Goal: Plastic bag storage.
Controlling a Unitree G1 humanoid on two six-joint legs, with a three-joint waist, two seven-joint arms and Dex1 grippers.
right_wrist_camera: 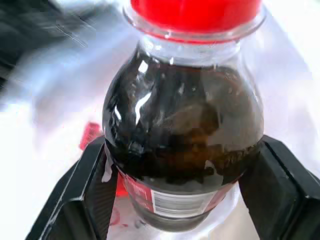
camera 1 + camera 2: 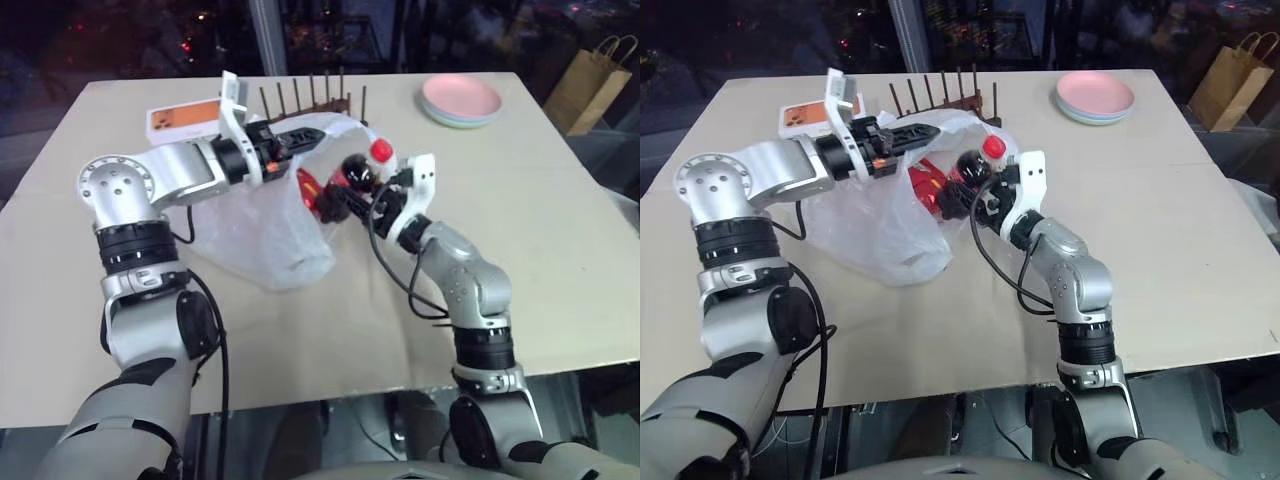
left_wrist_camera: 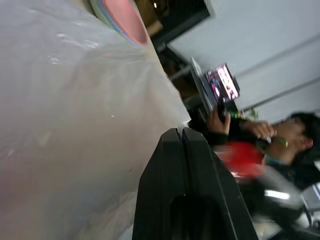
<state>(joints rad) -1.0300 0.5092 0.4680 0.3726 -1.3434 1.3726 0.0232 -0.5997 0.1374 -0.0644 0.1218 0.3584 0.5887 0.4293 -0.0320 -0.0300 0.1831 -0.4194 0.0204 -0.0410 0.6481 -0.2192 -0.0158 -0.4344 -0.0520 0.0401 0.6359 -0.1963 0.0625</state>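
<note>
Left eye view: I see my left gripper (image 2: 312, 136) raised over the table (image 2: 560, 230), its black fingers (image 3: 185, 165) pressed together on the upper edge of the plastic bag (image 2: 262, 230), which hangs from that pinch and spreads down onto the tabletop directly beneath it. My right gripper (image 2: 345, 200) reaches in from the other side, its two fingers clamped on the flanks of a dark cola bottle (image 1: 182, 140) with a red cap (image 2: 380, 150); the bottle sits at the bag's open side, just below the left fingertips, with the translucent film behind it. Beyond the left gripper stand a rack of dark wooden pegs (image 2: 310, 100) and an orange-and-white box (image 2: 180, 120). Well past the right gripper, a stack of pastel plates (image 2: 460, 100) rests near the table's far edge.
</note>
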